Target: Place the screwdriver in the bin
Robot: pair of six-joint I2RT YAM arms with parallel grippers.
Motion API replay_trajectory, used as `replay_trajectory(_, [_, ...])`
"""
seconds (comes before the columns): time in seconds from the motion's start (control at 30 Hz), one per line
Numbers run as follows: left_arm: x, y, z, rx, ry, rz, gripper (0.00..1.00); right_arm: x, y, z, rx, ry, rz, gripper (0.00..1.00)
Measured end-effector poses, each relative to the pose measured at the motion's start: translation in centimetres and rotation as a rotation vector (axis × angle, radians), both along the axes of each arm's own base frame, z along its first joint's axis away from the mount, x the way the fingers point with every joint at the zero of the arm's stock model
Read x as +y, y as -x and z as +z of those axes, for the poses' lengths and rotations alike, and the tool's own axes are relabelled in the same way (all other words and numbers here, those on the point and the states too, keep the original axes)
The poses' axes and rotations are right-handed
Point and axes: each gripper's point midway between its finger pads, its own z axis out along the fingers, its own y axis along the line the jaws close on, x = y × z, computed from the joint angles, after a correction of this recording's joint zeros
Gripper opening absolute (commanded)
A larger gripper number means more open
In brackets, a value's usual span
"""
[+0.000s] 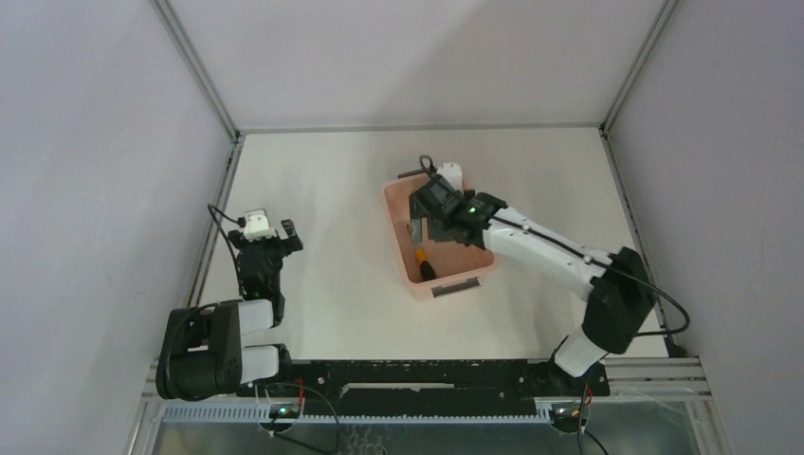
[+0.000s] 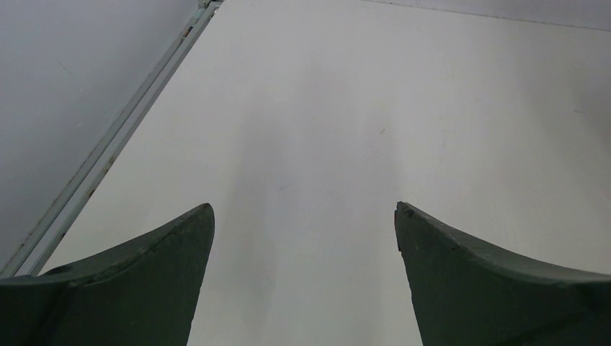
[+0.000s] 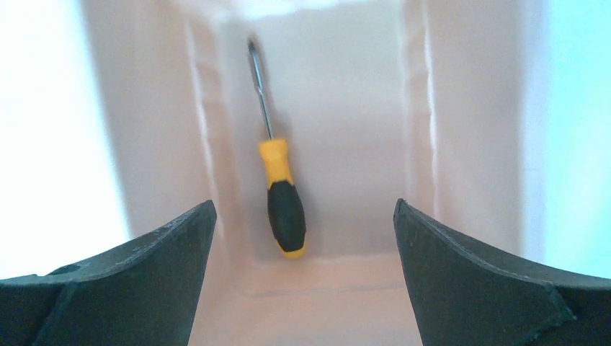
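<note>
White table (image 1: 322, 190) fills the floor of a booth with plain grey walls, and the pink bin (image 1: 396, 237) sits near its middle, its long axis running from 11 o'clock to 5 o'clock in the overhead view. The screwdriver (image 1: 423, 261) is already inside, flat on the bin floor toward the 5 o'clock end. In the right wrist view the screwdriver (image 3: 282, 194) points its tip to 12 o'clock and its black handle end to 6 o'clock, close along the left wall of the bin (image 3: 468, 108).

The right gripper (image 1: 420, 226) hangs over the bin's interior with its jaws spread wide. From the wrist, the right gripper (image 3: 302, 207) holds nothing, and the tool lies free below, between the two fingers but touching neither. The left gripper (image 1: 272, 234) is parked at 9 o'clock of the bin, well apart from it. Its jaws are spread too, and only bare table shows between the fingers of the left gripper (image 2: 304, 209).

The drop looks done, so what remains is a clean exit. I would lift the right arm straight up until both fingers clear the rim, and only then swing back toward 4 o'clock. Pulling sideways early risks hooking a wall and dragging or tipping the light bin. Keep the jaws wide, so nothing gets picked up again.
</note>
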Motion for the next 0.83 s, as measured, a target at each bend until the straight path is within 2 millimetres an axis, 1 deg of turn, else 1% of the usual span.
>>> replay_trajectory(0.1, [0.0, 0.0, 0.0, 0.0, 0.0, 0.0, 1.0, 0.1, -1.0, 5.4, -0.102, -0.045, 0.012, 1.0])
replay_trajectory(0.13, [0.0, 0.0, 0.0, 0.0, 0.0, 0.0, 1.0, 0.0, -1.4, 7.6, -0.146, -0.057, 0.013, 1.0])
replay_trajectory(0.2, [0.0, 0.0, 0.0, 0.0, 0.0, 0.0, 1.0, -0.5, -1.9, 10.6, -0.207, -0.069, 0.013, 1.0])
replay_trajectory(0.27, [0.0, 0.0, 0.0, 0.0, 0.0, 0.0, 1.0, -1.6, -2.3, 12.7, -0.25, -0.069, 0.001, 1.0])
replay_trajectory(0.33, [0.0, 0.0, 0.0, 0.0, 0.0, 0.0, 1.0, -3.1, -2.6, 14.3, -0.278, -0.064, -0.013, 1.0])
replay_trajectory(0.4, [0.0, 0.0, 0.0, 0.0, 0.0, 0.0, 1.0, -5.6, -3.2, 15.4, -0.297, -0.049, -0.055, 1.0])
replay_trajectory(0.47, [0.0, 0.0, 0.0, 0.0, 0.0, 0.0, 1.0, -8.9, -3.9, 16.2, -0.31, -0.025, -0.119, 1.0])
replay_trajectory(0.53, [0.0, 0.0, 0.0, 0.0, 0.0, 0.0, 1.0, -12.3, -4.5, 16.9, -0.324, -0.015, -0.192, 1.0])
replay_trajectory(0.6, [0.0, 0.0, 0.0, 0.0, 0.0, 0.0, 1.0, -16.3, -4.9, 17.6, -0.337, -0.004, -0.286, 1.0])
replay_trajectory(0.63, [0.0, 0.0, 0.0, 0.0, 0.0, 0.0, 1.0, -17.9, -4.9, 17.8, -0.341, 0.0, -0.322, 1.0])
replay_trajectory(0.67, [0.0, 0.0, 0.0, 0.0, 0.0, 0.0, 1.0, -20.2, -4.7, 18.0, -0.344, 0.007, -0.375, 1.0])
replay_trajectory(0.7, [0.0, 0.0, 0.0, 0.0, 0.0, 0.0, 1.0, -22.0, -4.5, 18.0, -0.344, 0.015, -0.415, 1.0])
replay_trajectory(0.77, [0.0, 0.0, 0.0, 0.0, 0.0, 0.0, 1.0, -25.6, -3.8, 17.6, -0.334, 0.03, -0.501, 1.0])
replay_trajectory(0.83, [0.0, 0.0, 0.0, 0.0, 0.0, 0.0, 1.0, -28.1, -3.2, 17.1, -0.316, 0.041, -0.572, 1.0])
